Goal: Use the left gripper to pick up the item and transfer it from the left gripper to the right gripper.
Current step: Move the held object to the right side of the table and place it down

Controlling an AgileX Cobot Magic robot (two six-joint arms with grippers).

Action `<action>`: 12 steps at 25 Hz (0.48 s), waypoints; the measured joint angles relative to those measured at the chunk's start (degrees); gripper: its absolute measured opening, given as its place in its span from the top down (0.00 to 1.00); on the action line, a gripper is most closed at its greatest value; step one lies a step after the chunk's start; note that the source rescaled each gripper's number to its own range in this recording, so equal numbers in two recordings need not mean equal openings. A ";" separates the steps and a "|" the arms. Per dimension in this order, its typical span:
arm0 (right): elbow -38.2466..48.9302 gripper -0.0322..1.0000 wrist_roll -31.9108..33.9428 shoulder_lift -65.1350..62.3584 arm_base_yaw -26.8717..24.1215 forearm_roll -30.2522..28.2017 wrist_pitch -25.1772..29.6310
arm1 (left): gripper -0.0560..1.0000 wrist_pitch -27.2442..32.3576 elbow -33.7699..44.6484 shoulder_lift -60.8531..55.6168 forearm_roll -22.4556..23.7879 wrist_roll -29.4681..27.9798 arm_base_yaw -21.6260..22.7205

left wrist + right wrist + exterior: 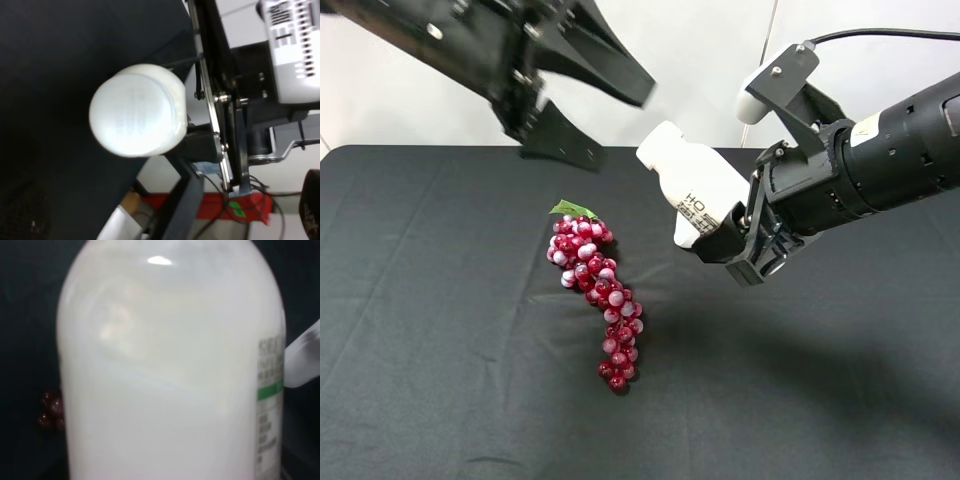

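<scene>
The right pincer (725,236) clamps the white bottle (690,185) by its base, tilted in the air above the black counter (440,350) at 2 o'clock from the grape bunch (595,290), while the left pincer (618,125) gapes wide at the bottle's 10 o'clock

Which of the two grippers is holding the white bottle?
The right gripper, shut on the base of the white bottle. The left gripper hangs open, apart from it, holding nothing.

Bright light, wrist pics blurry
</scene>
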 joint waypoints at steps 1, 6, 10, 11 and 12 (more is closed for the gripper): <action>0.00 0.90 0.02 0.00 0.00 0.00 0.00 | 0.00 0.00 0.00 -1.10 0.67 -0.12 0.63; 0.00 0.90 0.59 0.00 0.00 0.00 0.00 | 0.00 -0.82 0.00 -8.60 8.34 -1.58 3.36; 0.00 0.90 0.66 0.00 0.00 0.00 0.00 | 0.00 -3.06 0.00 -16.05 19.86 -6.93 3.79; 0.00 0.90 0.66 0.00 0.00 0.00 0.00 | 0.00 -3.64 0.00 -18.17 23.43 -9.49 3.79; 0.00 0.90 0.66 0.00 0.00 0.00 0.00 | 0.00 -4.04 0.00 -20.23 27.11 -11.52 3.84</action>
